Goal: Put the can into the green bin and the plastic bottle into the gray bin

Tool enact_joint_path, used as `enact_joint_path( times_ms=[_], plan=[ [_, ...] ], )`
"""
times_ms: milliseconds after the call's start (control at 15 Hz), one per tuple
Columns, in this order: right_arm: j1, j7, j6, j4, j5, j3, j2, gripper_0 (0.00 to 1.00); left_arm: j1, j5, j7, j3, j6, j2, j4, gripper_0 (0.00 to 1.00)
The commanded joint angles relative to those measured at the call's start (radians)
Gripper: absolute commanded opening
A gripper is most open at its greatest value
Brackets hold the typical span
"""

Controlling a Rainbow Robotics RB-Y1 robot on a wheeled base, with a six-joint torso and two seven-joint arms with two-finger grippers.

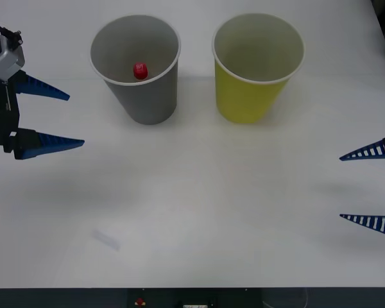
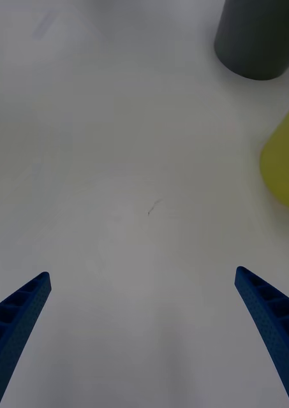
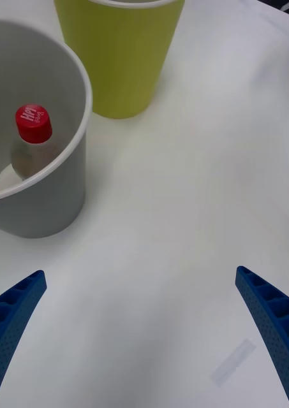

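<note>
The right hand is held spread above the white worktop; the gray tapered cup-shaped bin and the yellow tapered cup-shaped bin are seen beyond.

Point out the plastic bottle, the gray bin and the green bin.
plastic bottle (image 3: 34, 123): left wrist view, on its red screw cap, inside the gray bin.
gray bin (image 1: 147, 96): front view, on its outer gray wall.
green bin (image 1: 247, 96): front view, on its outer yellow wall.
</note>
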Motion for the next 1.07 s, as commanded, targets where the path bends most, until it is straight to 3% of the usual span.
enact_joint_path(
  times_ms=[67,533,1067],
  plan=[
    [0.0,0.0,0.0,0.0,0.0,0.0,0.0,1.0,0.104,0.009,-0.1,0.045,0.0,0.0,-0.058,1.0],
    [0.0,0.0,0.0,0.0,0.0,0.0,0.0,1.0,0.294,0.023,-0.367,0.12,-0.002,0.0,-0.131,1.0],
    [0.0,0.0,0.0,0.0,0.0,0.0,0.0,1.0,0.351,0.005,-0.408,0.206,-0.129,-0.04,-0.165,1.0]
  ],
)
